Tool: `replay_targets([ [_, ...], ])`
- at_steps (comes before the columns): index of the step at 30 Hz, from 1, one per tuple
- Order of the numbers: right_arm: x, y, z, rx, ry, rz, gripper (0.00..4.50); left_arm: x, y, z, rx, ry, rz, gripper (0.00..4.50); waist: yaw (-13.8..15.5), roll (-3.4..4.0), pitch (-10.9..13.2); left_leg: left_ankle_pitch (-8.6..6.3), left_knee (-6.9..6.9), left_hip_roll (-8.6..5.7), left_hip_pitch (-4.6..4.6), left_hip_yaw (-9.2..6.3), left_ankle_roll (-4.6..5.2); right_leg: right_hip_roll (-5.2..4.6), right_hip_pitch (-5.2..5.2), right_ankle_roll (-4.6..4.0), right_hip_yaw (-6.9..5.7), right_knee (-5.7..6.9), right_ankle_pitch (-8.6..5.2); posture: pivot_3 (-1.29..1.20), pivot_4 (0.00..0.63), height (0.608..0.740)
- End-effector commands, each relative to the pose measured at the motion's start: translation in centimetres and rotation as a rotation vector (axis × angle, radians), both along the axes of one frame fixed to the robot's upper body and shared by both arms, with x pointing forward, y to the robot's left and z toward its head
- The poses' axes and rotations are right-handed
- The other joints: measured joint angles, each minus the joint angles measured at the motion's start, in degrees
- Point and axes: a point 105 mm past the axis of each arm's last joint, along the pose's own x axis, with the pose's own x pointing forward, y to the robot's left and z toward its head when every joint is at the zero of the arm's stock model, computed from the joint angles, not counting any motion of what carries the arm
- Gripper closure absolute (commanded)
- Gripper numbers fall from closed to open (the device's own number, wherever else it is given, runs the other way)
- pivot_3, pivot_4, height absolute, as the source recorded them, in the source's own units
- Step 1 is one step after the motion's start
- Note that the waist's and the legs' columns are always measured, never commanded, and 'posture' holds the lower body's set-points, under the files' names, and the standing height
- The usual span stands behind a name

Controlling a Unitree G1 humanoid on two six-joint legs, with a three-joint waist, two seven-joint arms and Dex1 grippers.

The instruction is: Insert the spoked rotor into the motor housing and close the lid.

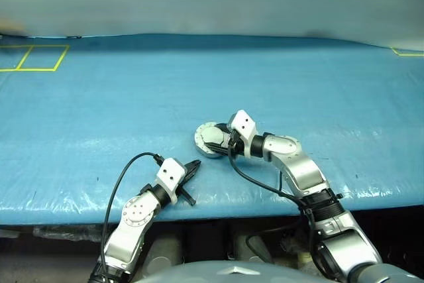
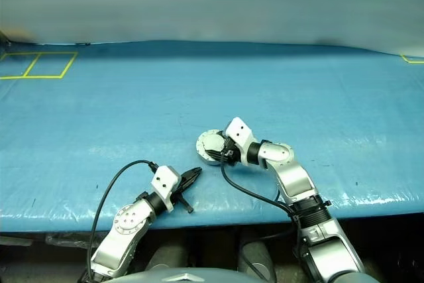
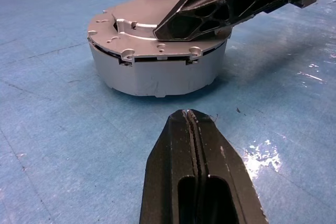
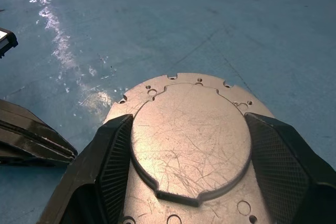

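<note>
The motor housing (image 3: 157,74) is a short silver cylinder standing on the blue table, a little in from the front edge (image 1: 207,145). The lid (image 4: 189,140) lies on top of it, plain grey face up with its raised round centre showing. My right gripper (image 1: 217,142) reaches in from the right, its two fingers (image 4: 113,156) pressed against opposite sides of that raised centre. My left gripper (image 1: 195,166) rests shut just in front of the housing, apart from it, with nothing between its fingers (image 3: 190,116). The spoked rotor is hidden.
The blue table cover (image 1: 132,97) stretches wide to the left, right and back of the housing. Yellow tape squares (image 1: 33,57) mark its far left corner and a yellow line (image 1: 407,52) its far right. The front edge (image 1: 66,207) runs just behind my wrists.
</note>
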Motion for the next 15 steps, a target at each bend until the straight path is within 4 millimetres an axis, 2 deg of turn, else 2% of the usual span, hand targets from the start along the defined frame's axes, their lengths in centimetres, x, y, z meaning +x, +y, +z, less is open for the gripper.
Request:
replay_targets([
  [1,0.54,-0.49,0.05,0.003,-0.019,-0.049,1.47,-0.04,-0.27,0.31,0.001,-0.018,-0.012,4.5,0.0,0.0,0.0,0.01,0.0,0.0,0.0,0.0,-0.02,0.0,0.0,-0.01,0.0,0.01,0.0,0.0,0.15,0.74],
  [8,0.14,-0.46,-0.2,-0.009,-0.004,-0.018,1.47,-0.07,-0.22,0.31,0.002,-0.017,-0.011,4.5,0.1,0.0,0.0,0.03,0.02,0.0,0.0,0.0,-0.03,0.0,0.01,-0.01,-0.01,0.01,0.01,0.0,0.15,0.74],
  [15,0.43,-0.62,-0.65,-0.021,-0.035,-0.06,1.47,-0.08,-0.23,0.32,-0.001,-0.017,-0.007,4.5,0.1,0.0,0.0,0.03,0.01,0.0,0.01,0.0,-0.03,0.0,0.01,-0.01,-0.01,0.01,0.01,0.0,0.15,0.74],
])
